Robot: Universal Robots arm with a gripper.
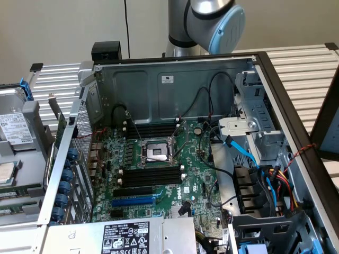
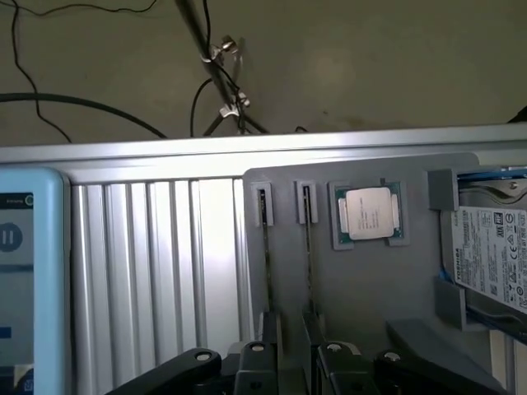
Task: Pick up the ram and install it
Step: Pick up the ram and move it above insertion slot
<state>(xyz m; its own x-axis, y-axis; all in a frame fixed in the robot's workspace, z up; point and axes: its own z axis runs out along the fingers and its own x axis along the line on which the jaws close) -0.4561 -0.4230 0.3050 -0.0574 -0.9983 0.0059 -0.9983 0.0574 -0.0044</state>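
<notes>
Grey plastic holder (image 2: 362,288) on the ribbed metal table (image 2: 156,255) keeps the ram (image 2: 308,255) standing on edge in a narrow slot. A second stick stands in the slot just beside it, then a processor chip (image 2: 368,212), with a hard drive (image 2: 494,259) beyond that. The gripper (image 2: 292,366) hovers over one end of the two slots, jaws only partly open and empty, touching nothing.

The holder lies at the exterior view's left, outside the open computer case (image 1: 175,79). It is well apart from the motherboard (image 1: 196,159) and its black memory slots (image 1: 151,175), all of which appear unfilled.

The risks from here look plain. The two sticks stand so close that jaws coming down off-centre could straddle both, or land on the holder's wall and jam. A pinch on the thin board's edge could let it tilt on the way out. Over the motherboard, loose black cables (image 1: 183,124) trail near the far slots and could snag a carried stick. A stick seated askew, or reversed against its slot's key, would not latch.
</notes>
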